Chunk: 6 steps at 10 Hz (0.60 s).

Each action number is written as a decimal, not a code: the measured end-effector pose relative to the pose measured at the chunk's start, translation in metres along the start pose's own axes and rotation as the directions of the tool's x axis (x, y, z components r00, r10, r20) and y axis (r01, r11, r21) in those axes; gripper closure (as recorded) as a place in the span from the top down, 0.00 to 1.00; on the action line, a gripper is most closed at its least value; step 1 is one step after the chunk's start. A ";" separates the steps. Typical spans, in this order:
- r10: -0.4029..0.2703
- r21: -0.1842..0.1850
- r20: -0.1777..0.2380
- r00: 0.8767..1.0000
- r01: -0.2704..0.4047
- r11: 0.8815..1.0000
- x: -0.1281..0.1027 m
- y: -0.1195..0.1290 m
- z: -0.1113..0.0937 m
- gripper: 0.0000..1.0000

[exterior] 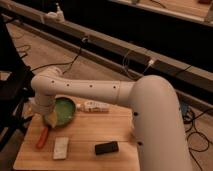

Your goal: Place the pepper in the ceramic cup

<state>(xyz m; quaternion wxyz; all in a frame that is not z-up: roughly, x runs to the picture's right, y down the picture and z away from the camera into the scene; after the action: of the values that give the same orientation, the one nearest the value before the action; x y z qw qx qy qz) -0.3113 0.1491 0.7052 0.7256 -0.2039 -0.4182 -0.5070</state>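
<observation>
While the gripper (50,119) hangs at the left rim of the green pan (67,111), its claw spread wide and pinching nothing, the pepper (42,137) lies flat on the wooden table (85,135) just below and to the left of it, near the table's left edge and apart from the pan. You are near it but not over it. Expect the pepper to be light and slim, with a smooth, waxy skin that can slip or roll in the jaws, and a body that gives a little if you squeeze hard. Take it across its width at about the middle of its length, with the jaws set square to its long axis; a hold near either tapered end would likely let it swing or slide out. Close gently. The ceramic cup is hidden behind the bulk of the arm (100,92) on the right, so you cannot judge its mouth yet; the pepper will probably have to go in end first
</observation>
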 end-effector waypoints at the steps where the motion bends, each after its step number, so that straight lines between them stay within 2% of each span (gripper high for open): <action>1: -0.003 -0.005 0.001 1.000 0.003 1.000 -0.001 0.000 0.001 0.80; 3: -0.029 -0.041 0.003 1.000 0.029 0.999 -0.001 0.004 0.017 0.80; 4: -0.046 -0.066 0.012 0.999 0.047 0.997 -0.003 0.005 0.029 0.80; 6: -0.065 -0.094 0.036 0.997 0.068 0.993 -0.005 0.005 0.053 0.80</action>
<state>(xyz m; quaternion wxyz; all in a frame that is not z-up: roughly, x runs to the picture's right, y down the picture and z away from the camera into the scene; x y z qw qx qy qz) -0.3284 0.1921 0.7322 0.6907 -0.2326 -0.4121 -0.5468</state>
